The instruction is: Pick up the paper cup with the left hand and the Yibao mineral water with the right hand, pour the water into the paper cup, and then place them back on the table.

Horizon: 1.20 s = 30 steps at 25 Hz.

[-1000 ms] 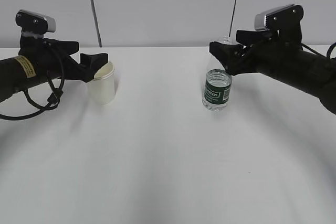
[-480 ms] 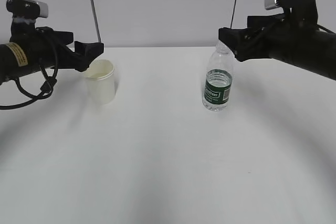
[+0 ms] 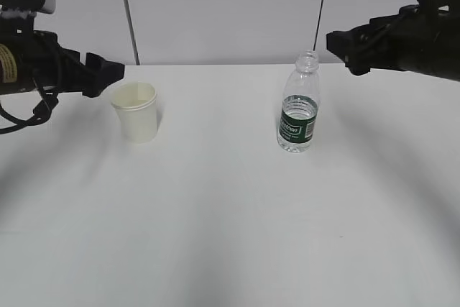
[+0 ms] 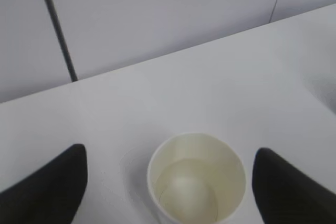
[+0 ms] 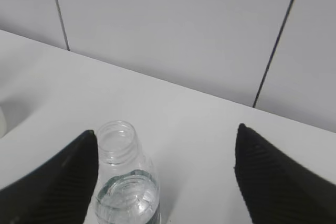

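Table (image 3: pixel 230 235), white and wide, carries one paper cup (image 3: pixel 136 111) and one uncapped water bottle (image 3: pixel 300 106), both upright toward its far edge, cup toward the left, bottle right of the middle, well apart. Two black arms reach in level from the sides, each cut off by the frame. The left gripper (image 3: pixel 108 73) hangs just beside the cup's rim, fingers wide, holding nothing. The right gripper (image 3: pixel 339 44) hangs near the bottle's neck, fingers also wide and empty. Water in the cup is hard to make out.
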Available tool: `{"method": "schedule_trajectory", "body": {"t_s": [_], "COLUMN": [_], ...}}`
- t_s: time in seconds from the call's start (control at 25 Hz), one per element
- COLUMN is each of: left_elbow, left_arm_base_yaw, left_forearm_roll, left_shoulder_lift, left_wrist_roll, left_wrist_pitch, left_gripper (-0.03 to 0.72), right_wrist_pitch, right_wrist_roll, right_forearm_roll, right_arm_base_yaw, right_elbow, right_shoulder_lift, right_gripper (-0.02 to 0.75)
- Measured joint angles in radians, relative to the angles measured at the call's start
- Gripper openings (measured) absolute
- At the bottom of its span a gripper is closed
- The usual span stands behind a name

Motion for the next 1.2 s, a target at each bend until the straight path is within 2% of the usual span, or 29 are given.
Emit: {"method": "schedule_trajectory", "body": {"t_s": [0.16,0.24,0.36,0.48,0.56,0.72,0.88,1.08,1.2], "left_elbow": [0.005,0.006,0.006,0.006,0.006,0.006,0.006,0.006,0.006], "left_arm_base_yaw": [0.0,0.0,0.0,0.0,0.0,0.0,0.0,0.0,0.0], "left_forearm_roll": [0.21,0.347,0.581,0.797,0.87,0.891,0.891,0.891,0.891], "left_shoulder_lift": [-0.068,-0.099,-0.133,-0.141,-0.141,-0.141,-0.142,-0.142,-0.142], "left_wrist_roll": [-0.261,-0.445,-0.713,-0.947,-1.049,-1.114,-1.141,-1.146,-1.146], "left_wrist_pitch": [0.134,0.166,0.154,0.09,0.028,-0.093,-0.154,-0.17,-0.178], "left_gripper": [0.577,0.577,0.575,0.573,0.571,0.557,0.555,0.552,0.549], "right_wrist_pitch": [0.129,0.209,0.339,0.463,0.531,0.637,0.703,0.848,0.955], "right_wrist_roll": [0.12,0.209,0.372,0.47,0.491,0.498,0.486,0.39,0.26], "right_forearm_roll": [-0.085,-0.143,-0.235,-0.274,-0.279,-0.267,-0.199,-0.086,0.058], "right_arm_base_yaw": [0.0,0.0,0.0,0.013,0.035,0.082,0.112,0.117,0.117], "right_elbow": [0.002,0.002,0.002,0.002,0.002,0.003,0.003,0.003,0.003], "right_shoulder_lift": [-0.083,-0.126,-0.186,-0.23,-0.247,-0.251,-0.251,-0.251,-0.251], "right_gripper": [0.594,0.594,0.594,0.594,0.594,0.594,0.593,0.591,0.59]}}
